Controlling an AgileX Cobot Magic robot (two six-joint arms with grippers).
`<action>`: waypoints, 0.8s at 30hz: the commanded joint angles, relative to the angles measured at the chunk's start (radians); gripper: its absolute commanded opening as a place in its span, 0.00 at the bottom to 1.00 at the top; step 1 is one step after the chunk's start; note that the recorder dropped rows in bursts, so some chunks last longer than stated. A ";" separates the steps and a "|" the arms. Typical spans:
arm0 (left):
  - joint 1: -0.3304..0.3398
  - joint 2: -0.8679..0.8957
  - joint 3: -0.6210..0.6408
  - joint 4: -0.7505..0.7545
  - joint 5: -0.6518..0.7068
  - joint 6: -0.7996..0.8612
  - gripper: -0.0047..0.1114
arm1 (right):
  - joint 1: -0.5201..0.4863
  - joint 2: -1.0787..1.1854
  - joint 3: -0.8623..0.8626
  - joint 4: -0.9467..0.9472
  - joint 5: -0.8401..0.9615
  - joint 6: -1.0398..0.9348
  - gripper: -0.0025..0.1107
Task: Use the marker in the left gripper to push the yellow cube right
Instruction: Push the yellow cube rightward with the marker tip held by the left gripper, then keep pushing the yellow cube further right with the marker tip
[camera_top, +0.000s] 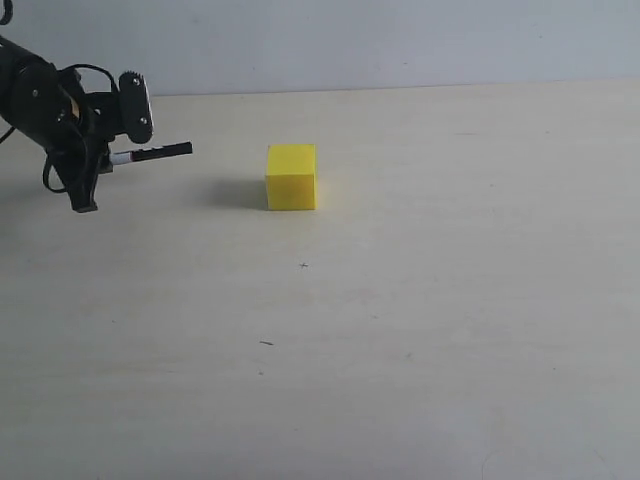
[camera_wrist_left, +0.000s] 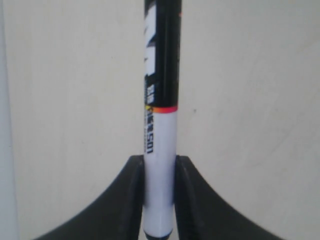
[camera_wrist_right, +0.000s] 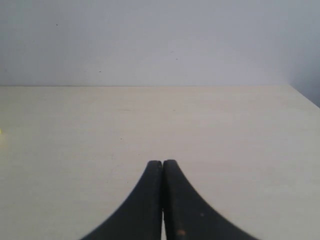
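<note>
As counted across views: 1 yellow cube (camera_top: 291, 177), 1 marker (camera_top: 150, 153), 2 grippers, of which only the L gripper (camera_top: 108, 159) shows in ext. view. L gripper fingers (camera_wrist_left: 134, 200) are clamped on the marker's white barrel near its end; black part w/ red band sticks out fwd. Ext. view: marker approx. horizontal, black tip pointing at cube's left side, clear gap between, no contact. Cube sits flat on table (camera_top: 420, 340), left of centre, toward the far edge where table meets wall (camera_top: 400, 40). Room: bare tabletop right of cube out to frame edge; bare in front too, bar a few tiny dark specks. R gripper (camera_wrist_right: 162, 164): jaws pressed together, nothing between them, over bare table, facing the wall
</note>
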 joint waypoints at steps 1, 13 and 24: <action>-0.029 0.032 -0.049 0.044 0.009 -0.018 0.04 | -0.004 -0.007 0.005 -0.002 -0.013 0.002 0.02; -0.046 0.080 -0.050 0.094 -0.031 -0.018 0.04 | -0.004 -0.007 0.005 -0.002 -0.013 0.002 0.02; -0.260 0.085 -0.050 0.067 -0.083 -0.028 0.04 | -0.004 -0.007 0.005 -0.002 -0.013 0.002 0.02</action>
